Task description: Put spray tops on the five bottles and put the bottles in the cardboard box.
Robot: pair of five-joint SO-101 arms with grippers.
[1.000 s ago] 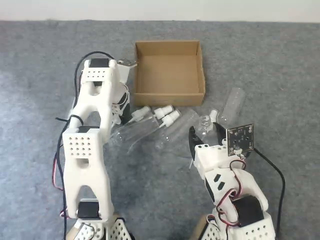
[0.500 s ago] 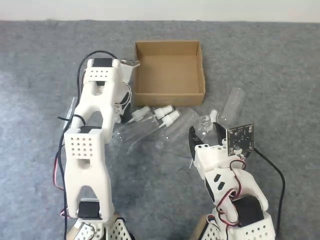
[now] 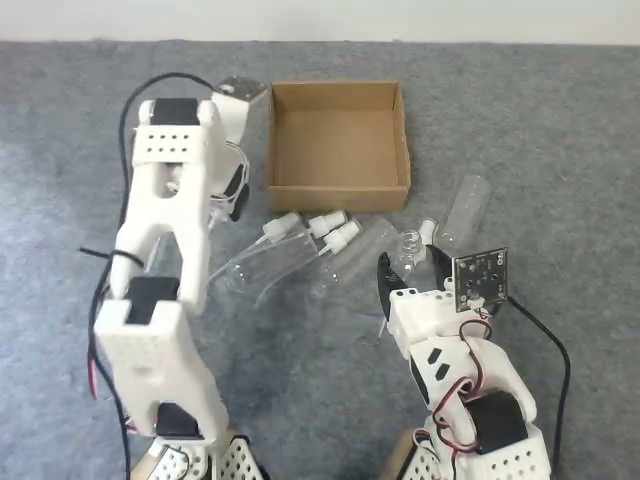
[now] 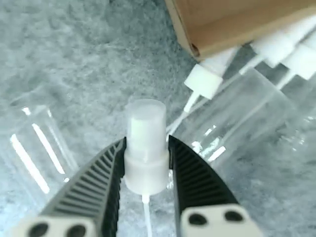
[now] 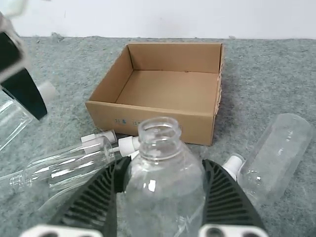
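The left arm (image 3: pixel 160 250) stretches out long from its base toward the cardboard box (image 3: pixel 338 187), and its wrist lies just beside the box's left wall, near the left front corner. There the left gripper (image 4: pixel 145 148) points down at the table, clamped on a white spray top (image 4: pixel 145 123) with one ribbed black finger (image 4: pixel 106 177) on each side of the collar. The right arm (image 3: pixel 455 370) is folded short, well in front of the box's right front corner. The right gripper (image 5: pixel 163 170) faces the box and grips a clear bottle (image 5: pixel 160 187) at the shoulder, holding it upright with its neck open.
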